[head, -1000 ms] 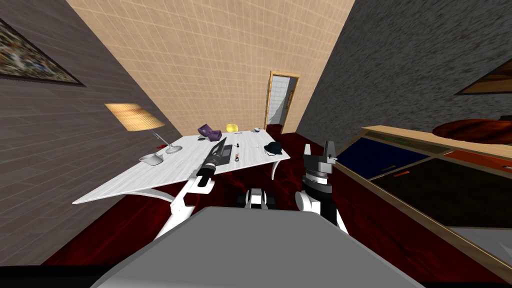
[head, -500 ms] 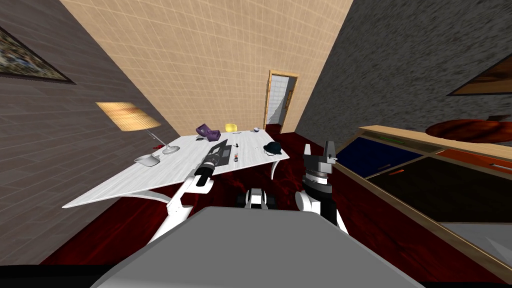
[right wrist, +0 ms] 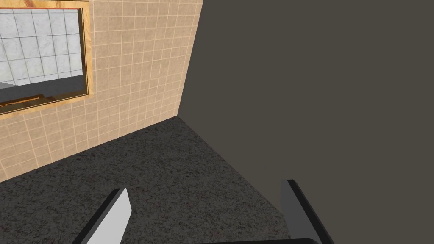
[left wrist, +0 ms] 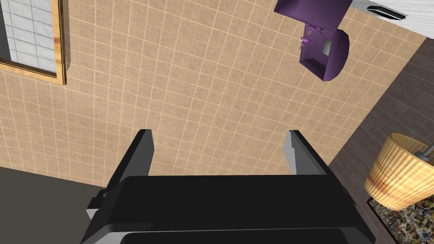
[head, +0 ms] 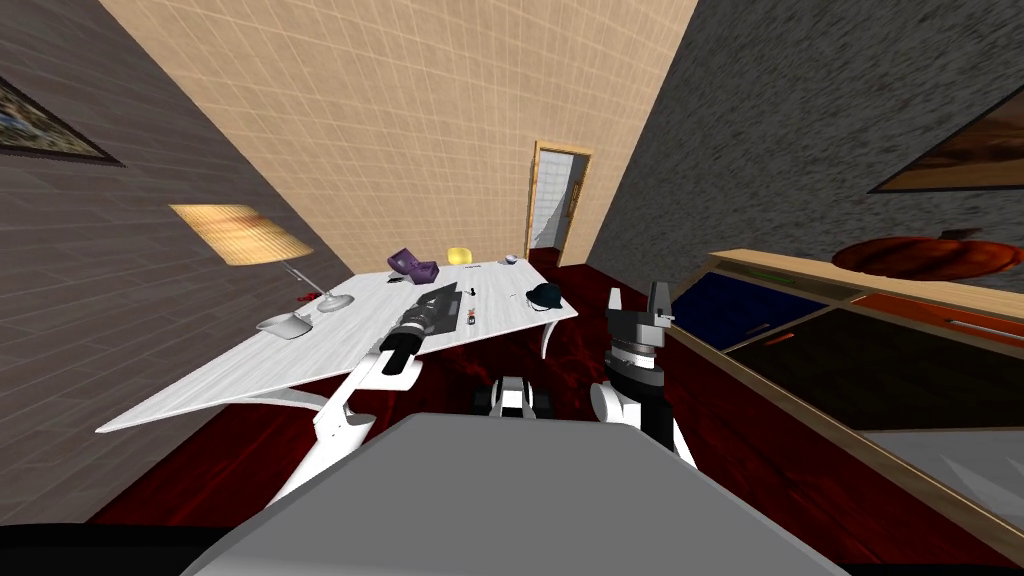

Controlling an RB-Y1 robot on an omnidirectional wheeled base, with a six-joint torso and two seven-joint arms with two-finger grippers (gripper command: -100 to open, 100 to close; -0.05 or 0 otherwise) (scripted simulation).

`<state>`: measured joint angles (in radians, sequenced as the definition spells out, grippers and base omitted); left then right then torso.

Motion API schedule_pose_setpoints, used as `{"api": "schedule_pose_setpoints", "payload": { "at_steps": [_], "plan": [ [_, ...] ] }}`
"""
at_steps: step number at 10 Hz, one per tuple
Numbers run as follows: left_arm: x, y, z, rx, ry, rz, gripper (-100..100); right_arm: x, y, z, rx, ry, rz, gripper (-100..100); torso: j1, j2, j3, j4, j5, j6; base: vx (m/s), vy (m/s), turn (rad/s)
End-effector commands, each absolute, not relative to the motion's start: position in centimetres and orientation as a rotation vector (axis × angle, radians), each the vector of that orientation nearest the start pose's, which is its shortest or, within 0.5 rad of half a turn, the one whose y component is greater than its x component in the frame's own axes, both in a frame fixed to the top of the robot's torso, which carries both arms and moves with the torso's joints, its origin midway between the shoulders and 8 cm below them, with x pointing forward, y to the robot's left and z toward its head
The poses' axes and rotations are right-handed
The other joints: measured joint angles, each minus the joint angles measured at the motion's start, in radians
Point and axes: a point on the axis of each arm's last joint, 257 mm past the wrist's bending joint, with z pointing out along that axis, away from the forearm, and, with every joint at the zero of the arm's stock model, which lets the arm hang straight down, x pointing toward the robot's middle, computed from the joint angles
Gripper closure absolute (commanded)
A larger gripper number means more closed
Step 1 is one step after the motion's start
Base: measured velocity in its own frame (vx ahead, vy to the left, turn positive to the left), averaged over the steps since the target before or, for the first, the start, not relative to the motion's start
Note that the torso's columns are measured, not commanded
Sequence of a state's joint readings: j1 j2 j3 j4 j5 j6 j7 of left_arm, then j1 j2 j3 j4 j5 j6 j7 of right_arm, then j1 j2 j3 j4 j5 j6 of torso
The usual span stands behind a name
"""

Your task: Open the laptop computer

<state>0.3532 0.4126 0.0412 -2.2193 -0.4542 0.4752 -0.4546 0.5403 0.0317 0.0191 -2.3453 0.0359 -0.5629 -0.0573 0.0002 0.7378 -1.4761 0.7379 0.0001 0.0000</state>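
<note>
At the left end of the white tabletop (head: 250, 365) you have a lamp (head: 240, 232) with a yellow shade. Its foot stands near the back edge, and a pale shallow dish (head: 285, 324) lies just beside the foot, toward the near edge.

Moving right, your left arm reaches in over the near edge. The left gripper (head: 437, 293) sits low over the middle of the tabletop and points toward the beige tiled wall. In the left wrist view its fingers (left wrist: 142, 152) stand spread apart with nothing between them. Past the gripper, near the back edge, sits a purple object (head: 413, 265).

The laptop (head: 452, 308) is the dark object lying on the tabletop just beside the left gripper, on its right. Its lid stands raised at an angle. You cannot tell from the head view whether the gripper touches it.

Further right along the back edge are a small yellow object (head: 459, 256) and a little pale bowl (head: 510, 260). A rounded black object (head: 545, 294) rests near the tabletop's right end.

Off that end, the right gripper (head: 637, 303) is held upright between the tabletop and a long low cabinet (head: 800, 330). Its fingers (right wrist: 116, 214) are spread wide and hold nothing.
</note>
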Motion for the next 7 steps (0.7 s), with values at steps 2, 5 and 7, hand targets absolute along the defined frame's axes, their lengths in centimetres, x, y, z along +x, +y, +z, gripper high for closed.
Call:
{"api": "schedule_pose_setpoints", "payload": {
  "at_steps": [2,5,7],
  "plan": [
    [43.33,38.08,-12.64,-0.419,1.551,-0.004,0,31.76,-27.16,5.19,0.604,0.530,1.356,0,-0.001,0.000,0.000,0.000,0.000,0.000,0.002,0.004,-0.005],
    [43.33,38.08,-12.65,-0.419,1.551,-0.004,0,31.76,-27.16,5.19,0.604,0.529,1.356,0,0.000,0.000,0.000,0.000,0.000,0.000,0.000,0.000,0.000],
    [43.33,38.08,-12.65,-0.419,1.551,-0.004,0,31.76,-27.16,5.19,0.604,0.529,1.356,0,0.000,0.000,0.000,0.000,0.000,0.000,0.000,0.000,0.000]
  ]
}}
